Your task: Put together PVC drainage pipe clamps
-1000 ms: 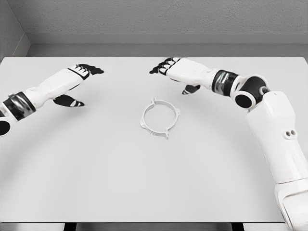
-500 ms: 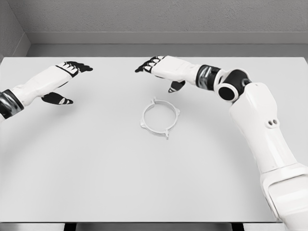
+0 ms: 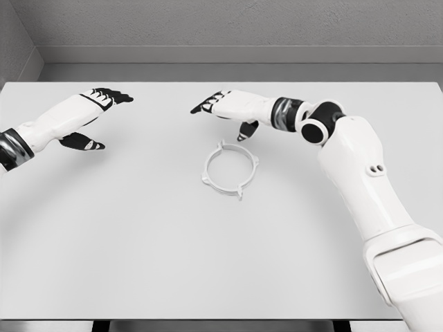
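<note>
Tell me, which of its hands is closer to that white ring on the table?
The right hand. It hovers open just behind the white ring, slightly to its left. The left hand is open too, far off toward the table's left side.

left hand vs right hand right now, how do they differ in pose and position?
The right hand sits near the table's middle, just behind the white clamp ring; the left hand is far off to the left side. The right arm shows from upper arm to fingers; the left arm is cut off at the forearm. Both hands are open, fingers extended, thumb hanging down, holding nothing and clear of the ring.
</note>
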